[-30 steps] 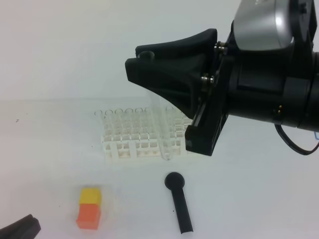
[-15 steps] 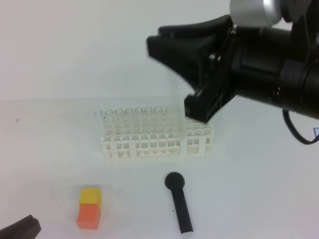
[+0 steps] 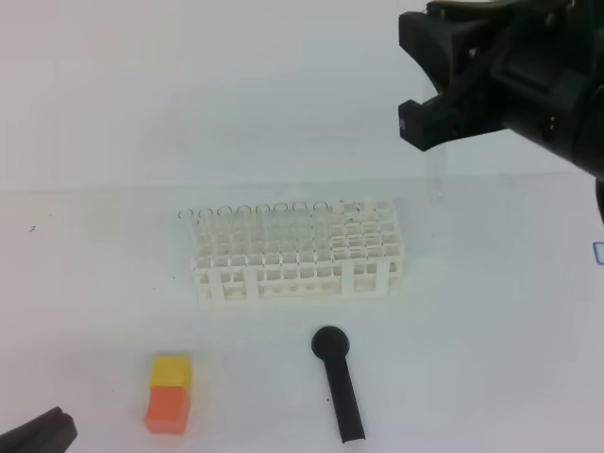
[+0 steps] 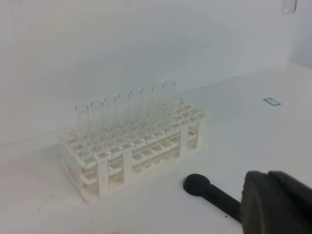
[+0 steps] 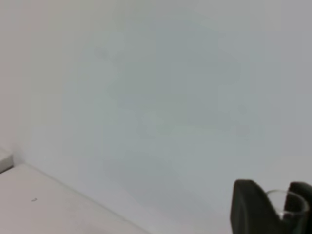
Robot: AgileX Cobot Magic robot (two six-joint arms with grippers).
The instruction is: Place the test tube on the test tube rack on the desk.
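One small yellow-and-orange block and a black round-headed stick lie nearest on the plain white desk, by the left gripper, whose jaws are closed on nothing. Behind them stands the white plastic lattice test tube rack, a row of clear glass tubes upright along its front. Farther off and high to the right, the right gripper clamps the slim, nearly invisible clear glass test tube, which hangs upright, well above the rack.
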